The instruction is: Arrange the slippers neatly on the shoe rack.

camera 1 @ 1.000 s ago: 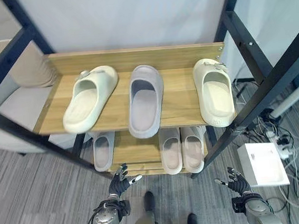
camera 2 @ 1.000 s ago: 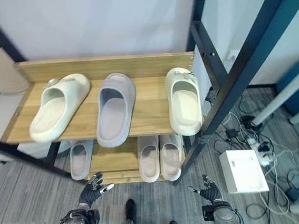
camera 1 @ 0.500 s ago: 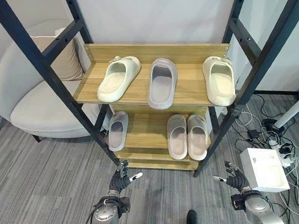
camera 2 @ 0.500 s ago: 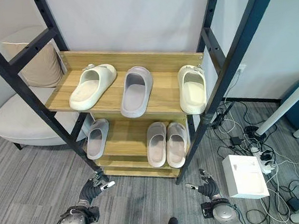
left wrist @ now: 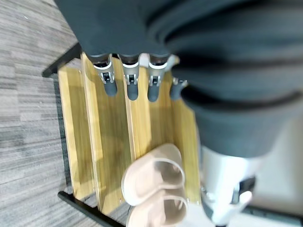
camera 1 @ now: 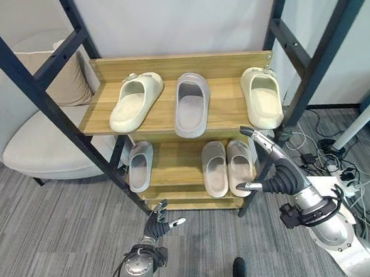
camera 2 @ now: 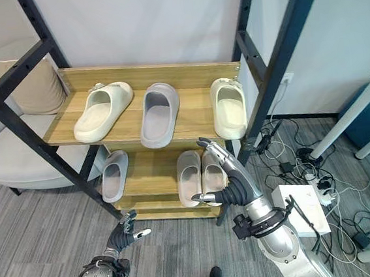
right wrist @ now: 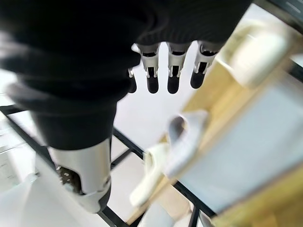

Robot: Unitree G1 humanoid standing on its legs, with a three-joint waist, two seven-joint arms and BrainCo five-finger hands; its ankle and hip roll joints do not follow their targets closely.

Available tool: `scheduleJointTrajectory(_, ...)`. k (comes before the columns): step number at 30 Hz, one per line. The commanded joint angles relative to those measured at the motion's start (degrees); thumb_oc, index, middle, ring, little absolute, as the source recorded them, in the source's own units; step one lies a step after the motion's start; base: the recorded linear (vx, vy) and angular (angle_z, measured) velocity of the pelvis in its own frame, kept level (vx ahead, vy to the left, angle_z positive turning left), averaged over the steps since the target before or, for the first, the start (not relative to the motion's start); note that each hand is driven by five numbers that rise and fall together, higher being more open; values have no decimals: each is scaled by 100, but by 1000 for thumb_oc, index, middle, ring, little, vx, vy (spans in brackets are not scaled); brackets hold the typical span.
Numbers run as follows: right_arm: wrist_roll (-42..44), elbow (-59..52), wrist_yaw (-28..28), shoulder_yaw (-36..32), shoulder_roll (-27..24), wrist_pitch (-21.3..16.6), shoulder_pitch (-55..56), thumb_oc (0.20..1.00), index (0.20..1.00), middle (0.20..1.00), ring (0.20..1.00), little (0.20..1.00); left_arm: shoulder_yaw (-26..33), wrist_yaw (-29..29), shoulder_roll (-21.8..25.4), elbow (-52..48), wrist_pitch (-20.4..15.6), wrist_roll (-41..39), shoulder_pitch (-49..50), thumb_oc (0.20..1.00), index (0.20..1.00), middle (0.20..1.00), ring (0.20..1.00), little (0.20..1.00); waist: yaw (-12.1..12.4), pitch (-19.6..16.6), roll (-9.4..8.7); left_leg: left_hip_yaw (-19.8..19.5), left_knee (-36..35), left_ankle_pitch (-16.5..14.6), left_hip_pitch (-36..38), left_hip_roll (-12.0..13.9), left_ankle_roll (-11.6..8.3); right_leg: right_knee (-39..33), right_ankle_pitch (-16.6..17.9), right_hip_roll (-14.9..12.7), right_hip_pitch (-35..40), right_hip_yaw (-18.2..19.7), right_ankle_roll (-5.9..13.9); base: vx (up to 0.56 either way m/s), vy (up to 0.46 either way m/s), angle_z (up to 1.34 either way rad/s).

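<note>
The shoe rack (camera 1: 184, 60) has two wooden shelves with slippers on them. On the top shelf a cream slipper (camera 1: 135, 100) lies turned at a slant on the left, a grey slipper (camera 1: 191, 103) sits in the middle, and the other cream slipper (camera 1: 262, 96) sits far off at the right end. On the lower shelf a lone grey slipper (camera 1: 140, 165) is on the left, and a pale pair (camera 1: 227, 167) sits side by side on the right. The right hand (camera 1: 266, 163) is up in front of the rack, near the right end of the shelves, with its fingers straight and spread and nothing in them. The left hand (camera 1: 160, 224) hangs low over the floor, fingers loose, holding nothing. I think the job is just starting, with a reach toward the middle grey slipper, though I cannot be sure which one it wants. Next the hand needs to close on that slipper and bring it beside its partner, toes the same way.
</note>
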Motion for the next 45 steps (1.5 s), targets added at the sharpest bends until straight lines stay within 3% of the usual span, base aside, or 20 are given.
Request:
scheduleJointTrajectory(1,-335,285,-450,-243,-80,-189,-899,1000,1000,1000,1000,1000,-64,18,92,-103,-434,99,-307,1000,1000,1000,1000,1000,40,-130,-113,-342,11,-213,-221,162,-19,7,-855,-324,546,21,471,41,64,-17)
scheduleJointTrajectory(4,-686,947,-838,-219,-73,79,-1865,1000,1000,1000,1000,1000,-155,-1,88,-165,-427,-32,-336,1000,1000,1000,1000,1000,171,-165,-146,-391,11,-225,-225,146,-1,7,-843,-344,564,-32,476,31,53,-1)
scheduleJointTrajectory(6,-830,1932,-1213,-90,-37,420,-2925,1000,1000,1000,1000,1000,-195,-37,145,-183,-422,-233,-297,1000,1000,1000,1000,1000,401,-154,-216,-475,11,-220,-271,101,19,7,-823,-369,567,-103,481,15,56,6)
scheduleJointTrajectory(10,-909,2758,-1409,10,-165,559,-3548,1000,1000,1000,1000,1000,-154,-105,200,-177,-438,-344,-179,1000,1000,1000,1000,1000,601,-97,-295,-570,11,-213,-328,47,38,7,-812,-389,562,-182,495,5,41,26)
scheduleJointTrajectory(11,-956,3312,-1538,3,-353,696,-3900,1000,1000,1000,1000,1000,-62,-166,248,-186,-455,-415,-12,1000,1000,1000,1000,1000,797,-65,-363,-655,11,-213,-382,-1,54,7,-805,-414,568,-252,512,14,43,31)
scheduleJointTrajectory(15,-887,3688,-1625,23,-429,712,-4122,1000,1000,1000,1000,1000,-3,-207,299,-236,-466,-457,95,1000,1000,1000,1000,1000,913,-26,-397,-707,11,-209,-424,-36,67,7,-795,-443,571,-319,536,7,30,17)
scheduleJointTrajectory(18,-925,4231,-1711,-33,-710,821,-4403,1000,1000,1000,1000,1000,187,-266,340,-251,-481,-510,311,1000,1000,1000,1000,1000,1198,61,-480,-810,11,-214,-521,-125,101,7,-775,-517,550,-458,600,34,79,11)
scheduleJointTrajectory(26,-798,5550,-2071,109,-904,1017,-5137,1000,1000,1000,1000,1000,212,-264,446,-214,-504,-603,410,1000,1000,1000,1000,1000,1531,243,-568,-938,90,-220,-750,-216,150,7,-715,-628,467,-604,671,25,47,10)
scheduleJointTrajectory(38,-265,7436,-2518,416,-835,1201,-6315,1000,1000,1000,1000,1000,-1,-168,580,-167,-557,-783,218,1000,1000,1000,1000,1000,1790,356,-578,-1107,171,-225,-1005,-295,165,7,-638,-706,374,-790,722,3,17,7)
scheduleJointTrajectory(45,-460,6741,-2833,136,-777,1321,-6130,1000,1000,1000,1000,1000,38,-49,501,-118,-515,-719,88,1000,1000,1000,1000,1000,1696,304,-544,-1150,149,-248,-957,-303,169,7,-648,-696,398,-799,711,-1,-1,9)
